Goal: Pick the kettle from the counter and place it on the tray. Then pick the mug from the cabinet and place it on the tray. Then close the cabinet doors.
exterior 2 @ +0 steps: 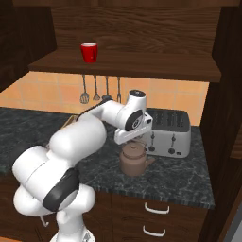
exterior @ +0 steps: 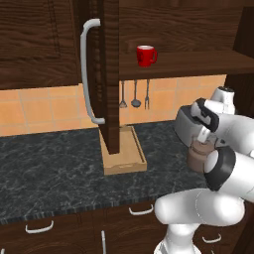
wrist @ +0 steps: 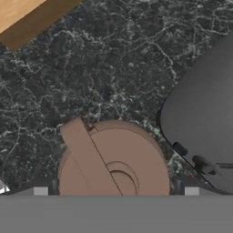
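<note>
The brownish-grey kettle (exterior 2: 135,161) stands on the dark marbled counter (exterior: 49,163), just in front of the silver toaster. My gripper (exterior 2: 133,142) hangs open directly over it, pointing down. In the hand view the kettle (wrist: 113,159) sits between the two fingertips (wrist: 40,191), its broad, flat handle crossing the lid; nothing is gripped. My arm partly hides the kettle (exterior: 200,155) in the left base view. The tan wooden tray (exterior: 140,158) lies on the counter to the left, behind an open cabinet door (exterior: 110,74). The red mug (exterior: 146,55) stands on the cabinet shelf (exterior 2: 142,66).
The silver toaster (exterior 2: 169,132) stands close behind and to the right of the kettle. The open door's curved silver handle (exterior: 87,74) juts over the tray's left side. Utensils (exterior: 135,94) hang on the tiled wall. Another dark door panel (exterior 2: 227,104) stands at the right.
</note>
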Controlling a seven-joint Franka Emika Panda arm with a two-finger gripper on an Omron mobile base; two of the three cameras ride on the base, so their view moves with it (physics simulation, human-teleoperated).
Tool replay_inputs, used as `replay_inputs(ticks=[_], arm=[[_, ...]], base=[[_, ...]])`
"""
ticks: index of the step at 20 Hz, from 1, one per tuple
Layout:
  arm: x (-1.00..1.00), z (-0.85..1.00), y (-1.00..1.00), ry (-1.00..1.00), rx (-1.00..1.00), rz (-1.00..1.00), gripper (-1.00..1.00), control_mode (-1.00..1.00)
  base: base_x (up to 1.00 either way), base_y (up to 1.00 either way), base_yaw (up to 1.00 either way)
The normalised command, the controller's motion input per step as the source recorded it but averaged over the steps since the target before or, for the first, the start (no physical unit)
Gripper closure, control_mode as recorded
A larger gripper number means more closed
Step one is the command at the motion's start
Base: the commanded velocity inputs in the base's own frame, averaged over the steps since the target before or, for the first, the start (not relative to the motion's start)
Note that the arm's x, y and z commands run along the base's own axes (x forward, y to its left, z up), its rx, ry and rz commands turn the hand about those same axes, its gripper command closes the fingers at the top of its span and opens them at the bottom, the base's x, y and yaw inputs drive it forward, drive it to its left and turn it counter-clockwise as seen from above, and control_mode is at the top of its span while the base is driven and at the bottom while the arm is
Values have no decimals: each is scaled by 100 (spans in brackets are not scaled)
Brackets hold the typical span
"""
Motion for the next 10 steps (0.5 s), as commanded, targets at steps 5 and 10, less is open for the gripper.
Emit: replay_inputs(ticks=[5,10], arm=[[15,-27,0,10,-2,11,-100,-100],[-11,-22,0,2,-1,4,100,-100]], base=[[0,0,0],[0,0,0]])
